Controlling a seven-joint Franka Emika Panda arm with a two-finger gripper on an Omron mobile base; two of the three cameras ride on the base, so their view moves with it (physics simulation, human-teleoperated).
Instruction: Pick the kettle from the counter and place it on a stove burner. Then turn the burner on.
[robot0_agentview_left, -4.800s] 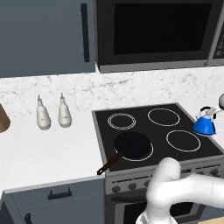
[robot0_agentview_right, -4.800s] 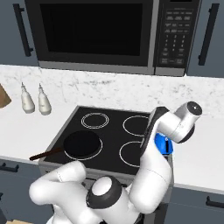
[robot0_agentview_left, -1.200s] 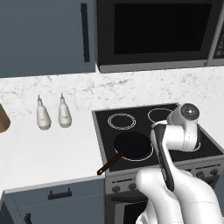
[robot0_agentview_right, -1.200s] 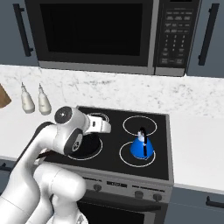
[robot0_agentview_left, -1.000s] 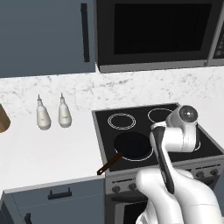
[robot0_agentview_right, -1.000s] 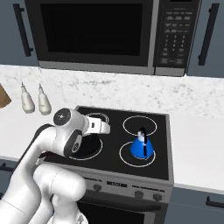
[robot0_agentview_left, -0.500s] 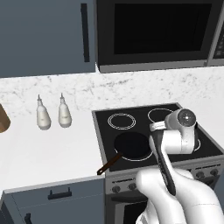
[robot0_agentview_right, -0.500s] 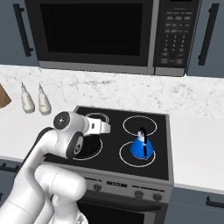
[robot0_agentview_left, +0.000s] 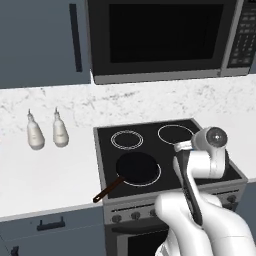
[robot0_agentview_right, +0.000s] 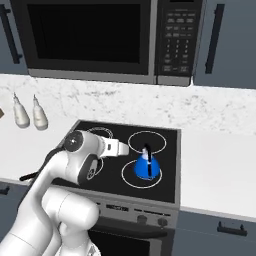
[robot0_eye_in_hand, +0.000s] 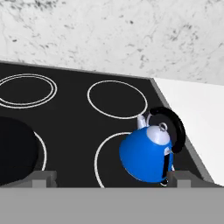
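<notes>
The blue kettle (robot0_agentview_right: 147, 167) (robot0_eye_in_hand: 146, 153) stands upright on the front right stove burner (robot0_agentview_right: 128, 175) (robot0_eye_in_hand: 109, 157), inside its single white ring. Its black handle arches over the white lid knob. My gripper (robot0_agentview_right: 123, 148) (robot0_eye_in_hand: 111, 178) hovers left of the kettle, over the middle of the stovetop. It is clear of the kettle, open, and holds nothing. In the left base view my arm hides the kettle. The white marble counter (robot0_agentview_right: 215, 165) (robot0_agentview_left: 50, 170) flanks the stove on both sides.
A black frying pan (robot0_agentview_left: 136, 167) (robot0_eye_in_hand: 13, 153) sits on the front left burner, its handle sticking out over the stove's left edge. Two white bottles (robot0_agentview_left: 35, 135) (robot0_agentview_right: 20, 112) stand on the left counter. Knobs (robot0_agentview_right: 142, 219) line the stove's front panel. A microwave (robot0_agentview_right: 90, 40) hangs above.
Earlier the gripper held the kettle at the stove's right side. Now the kettle rests on the front right burner, released. Over the last second the hand has barely shifted.
</notes>
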